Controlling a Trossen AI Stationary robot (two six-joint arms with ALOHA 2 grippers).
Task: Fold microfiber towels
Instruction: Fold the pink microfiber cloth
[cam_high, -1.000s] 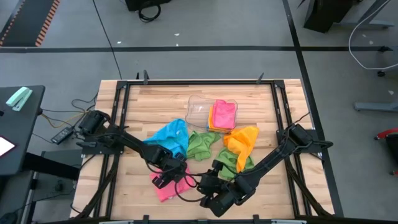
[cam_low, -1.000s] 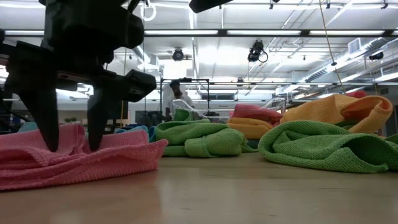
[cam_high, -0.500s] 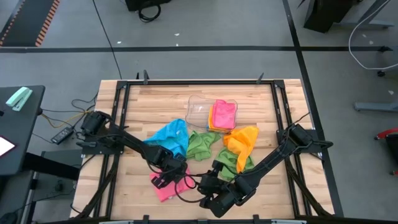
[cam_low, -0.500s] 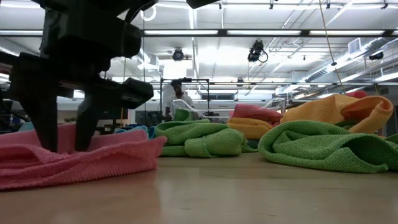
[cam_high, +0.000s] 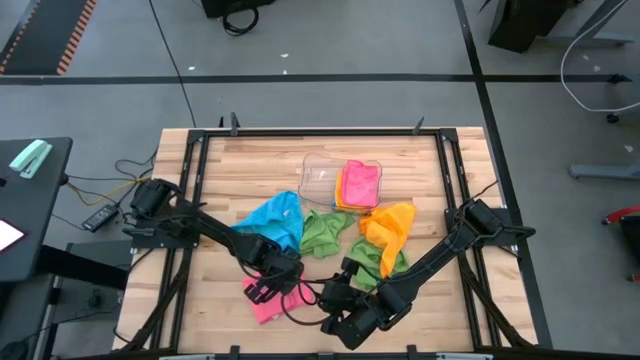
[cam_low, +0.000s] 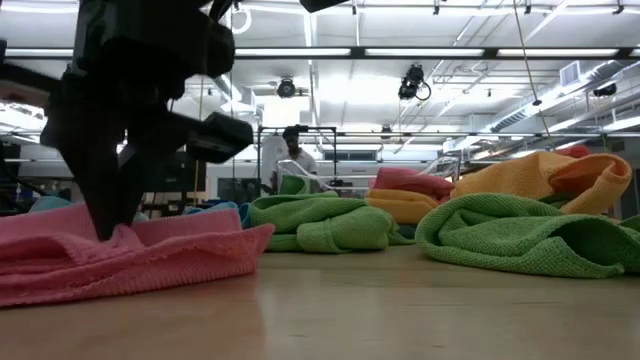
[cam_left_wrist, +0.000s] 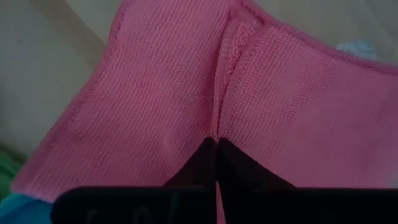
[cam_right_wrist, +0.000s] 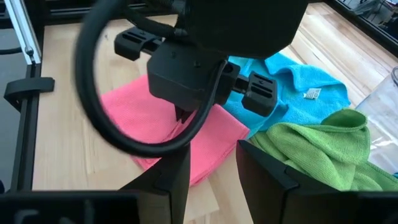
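Left gripper is pressing down near the table's front edge, fingers squeezed together, pinching a raised ridge of the pink towel; the towel is lying flat under and around it. Just behind it, the blue towel is lying crumpled. Right gripper is hovering just beside the pink towel's right edge, fingers partly spread, gripping nothing. Farther right, green towels and an orange towel are lying bunched; folded pink and orange towels are sitting in the tray.
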